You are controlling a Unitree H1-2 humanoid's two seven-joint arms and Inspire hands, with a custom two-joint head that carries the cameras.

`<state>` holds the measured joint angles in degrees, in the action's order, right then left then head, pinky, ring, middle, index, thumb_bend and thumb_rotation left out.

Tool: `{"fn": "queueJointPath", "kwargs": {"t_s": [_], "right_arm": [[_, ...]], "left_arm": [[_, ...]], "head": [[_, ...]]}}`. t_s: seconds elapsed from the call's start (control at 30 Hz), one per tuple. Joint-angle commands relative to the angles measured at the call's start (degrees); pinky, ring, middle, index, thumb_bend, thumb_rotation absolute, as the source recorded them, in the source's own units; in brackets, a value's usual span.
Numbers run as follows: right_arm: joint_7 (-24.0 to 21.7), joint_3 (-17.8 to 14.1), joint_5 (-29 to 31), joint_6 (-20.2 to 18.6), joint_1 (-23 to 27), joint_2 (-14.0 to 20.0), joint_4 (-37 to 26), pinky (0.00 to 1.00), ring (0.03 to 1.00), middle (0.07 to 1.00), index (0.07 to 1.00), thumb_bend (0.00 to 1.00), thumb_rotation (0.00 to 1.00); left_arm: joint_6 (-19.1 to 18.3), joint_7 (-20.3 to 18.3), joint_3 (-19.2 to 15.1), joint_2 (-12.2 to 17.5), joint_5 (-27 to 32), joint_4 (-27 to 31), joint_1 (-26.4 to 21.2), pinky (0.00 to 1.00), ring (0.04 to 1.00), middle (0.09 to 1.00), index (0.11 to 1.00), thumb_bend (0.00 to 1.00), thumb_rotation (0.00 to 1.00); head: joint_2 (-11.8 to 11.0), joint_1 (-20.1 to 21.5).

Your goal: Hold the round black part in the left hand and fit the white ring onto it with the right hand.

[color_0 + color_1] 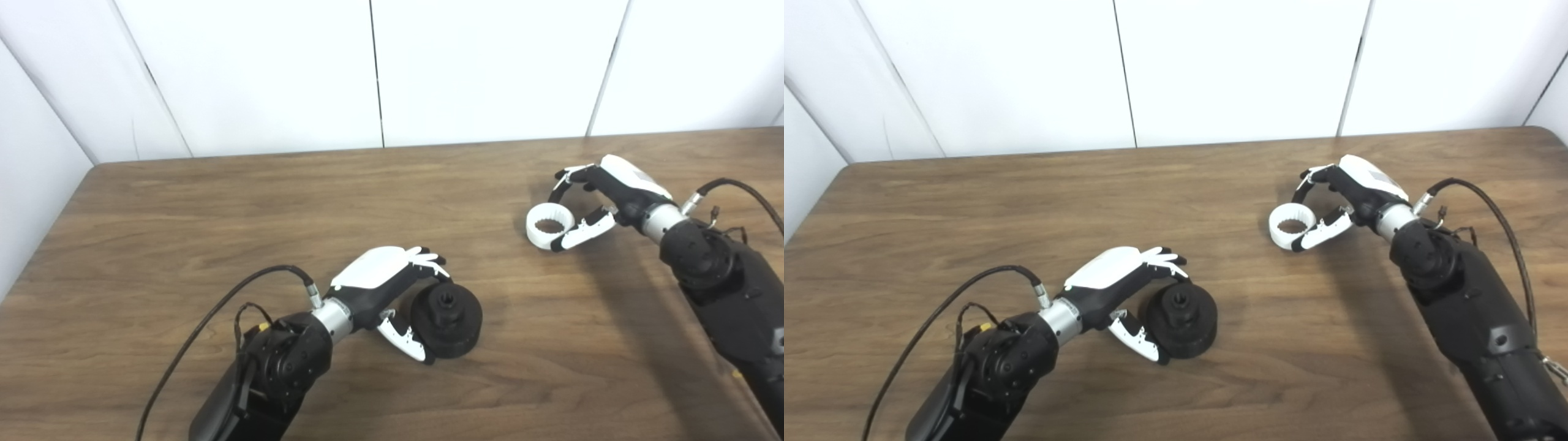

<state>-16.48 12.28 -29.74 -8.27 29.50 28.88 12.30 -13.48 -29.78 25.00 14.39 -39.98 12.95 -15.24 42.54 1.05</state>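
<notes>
Left hand point(392, 285) around black part point(447, 318), near table point(184, 202) front edge, grip unsure | right hand point(603, 196) closed around white ring point(549, 226), near right edge | close left firmly first.

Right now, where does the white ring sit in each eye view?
Left eye view: white ring right of centre, at the right hand's fingertips.
Right eye view: ring nearer centre.
Shared landmark: the round black part by the left hand, lower centre.
</notes>
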Motion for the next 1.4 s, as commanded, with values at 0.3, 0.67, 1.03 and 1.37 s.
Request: {"fn": "queueJointPath", "kwargs": {"t_s": [0.3, 0.67, 1.03, 1.37], "right_arm": [[0.63, -3.35, 1.50, -0.08, 1.55, 1.35, -5.94, 0.89, 0.934, 0.855, 0.489, 0.53, 0.15], [-2.14, -5.45, 3.04, -3.05, -0.74, 2.27, -16.39, 0.92, 0.936, 0.848, 0.488, 0.53, 0.15], [-6.89, -8.77, 8.25, -8.74, -5.02, 2.98, -30.06, 0.88, 0.915, 0.837, 0.487, 0.53, 0.15], [-8.24, -8.83, 9.55, -13.18, -8.71, 2.55, -38.93, 0.89, 0.906, 0.834, 0.489, 0.52, 0.15]], "left_arm": [[0.64, 0.94, -0.80, 0.37, 0.73, -1.28, -1.43, 0.88, 0.986, 0.933, 0.716, 0.91, 0.15], [0.41, 0.73, -0.84, 0.54, 1.05, -1.03, -1.49, 0.88, 0.989, 0.934, 0.717, 0.91, 0.16], [0.25, 0.63, -0.88, 0.77, 1.02, -0.71, -1.18, 0.87, 0.987, 0.935, 0.715, 0.90, 0.14], [-0.11, 0.50, -0.78, 0.51, 0.92, -0.55, -1.29, 0.87, 0.986, 0.932, 0.713, 0.91, 0.15]], "head": [[-0.36, 0.14], [-0.24, -0.10], [0.18, 0.06], [0.45, -0.05]]}}
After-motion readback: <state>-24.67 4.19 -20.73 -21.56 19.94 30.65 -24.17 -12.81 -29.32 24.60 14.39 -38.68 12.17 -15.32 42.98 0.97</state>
